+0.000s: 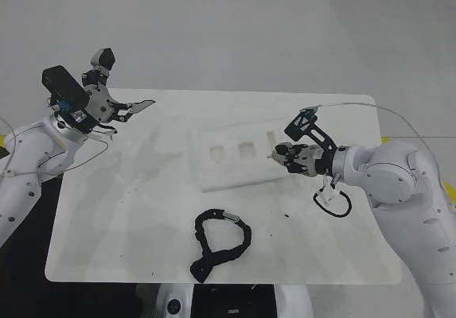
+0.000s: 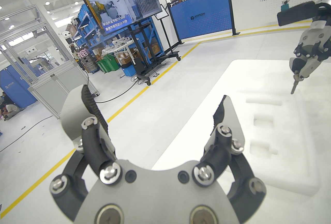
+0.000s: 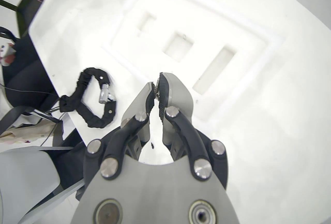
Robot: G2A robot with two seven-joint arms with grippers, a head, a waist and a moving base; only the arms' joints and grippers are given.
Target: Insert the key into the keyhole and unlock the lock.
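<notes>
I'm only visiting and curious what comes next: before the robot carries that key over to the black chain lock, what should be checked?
1. Key gripped: ok, pinched between the right gripper fingertips, blade sticking out.
2. Key free of the foam tray: ok, it appears to hang above it.
3. Lock reachable: ok, lying untouched near the table front edge.
4. Keyhole facing the key: cannot tell; the silver cylinder shows, its hole does not.
5. Left gripper ready to steady the lock: not ok, open and far off at the table's far corner.
</notes>
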